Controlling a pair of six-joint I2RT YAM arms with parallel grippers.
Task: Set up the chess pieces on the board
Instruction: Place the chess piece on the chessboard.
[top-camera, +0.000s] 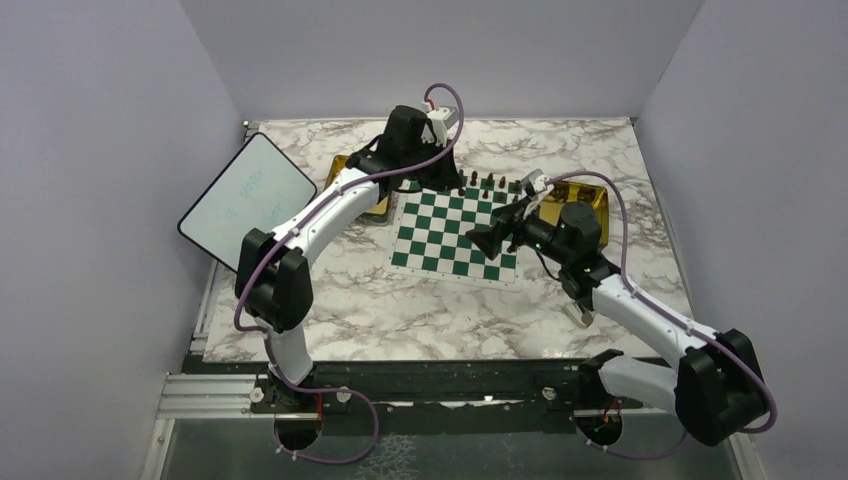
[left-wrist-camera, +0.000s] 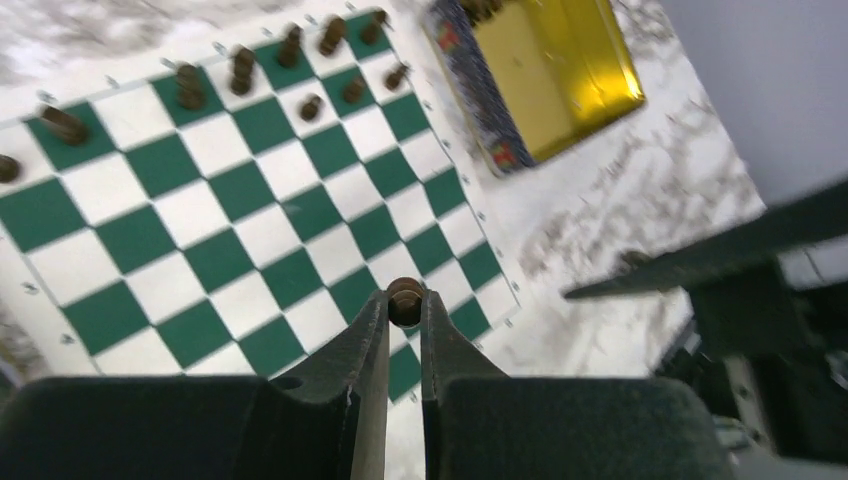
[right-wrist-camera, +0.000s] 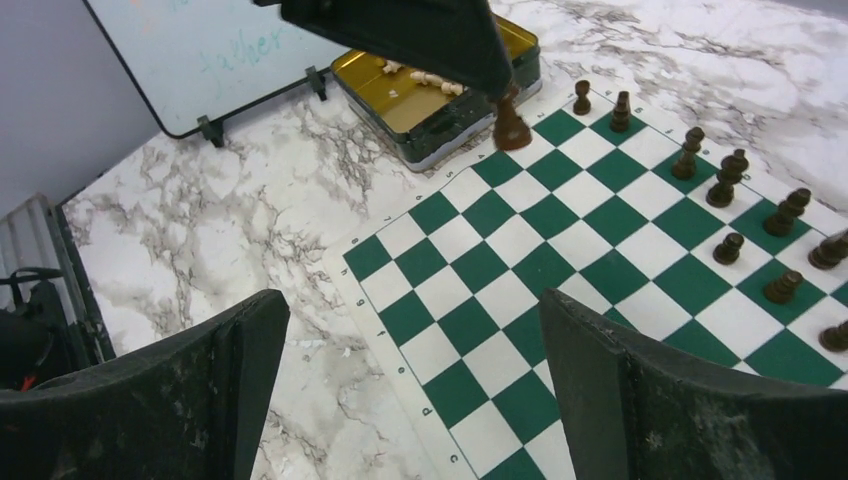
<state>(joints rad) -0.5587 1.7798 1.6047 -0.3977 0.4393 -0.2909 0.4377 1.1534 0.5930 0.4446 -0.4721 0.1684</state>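
The board (top-camera: 440, 240) of green and white squares lies mid-table. Several dark chess pieces (top-camera: 490, 184) stand along its far edge, also visible as the dark rows (right-wrist-camera: 728, 178) in the right wrist view. My left gripper (left-wrist-camera: 405, 300) is shut on a dark piece (left-wrist-camera: 405, 292), pinched at its round head. In the right wrist view that held piece (right-wrist-camera: 511, 124) hangs at the board's far left corner; whether it touches the square I cannot tell. My right gripper (right-wrist-camera: 412, 300) stands open and empty over the board's right side.
A gold tray (right-wrist-camera: 400, 100) holding cream pieces (right-wrist-camera: 430, 78) sits just beyond the board's left corner. A second gold tray (top-camera: 592, 200) lies by the board's right side. A white tablet (top-camera: 245, 195) leans at the left. Walls enclose the table.
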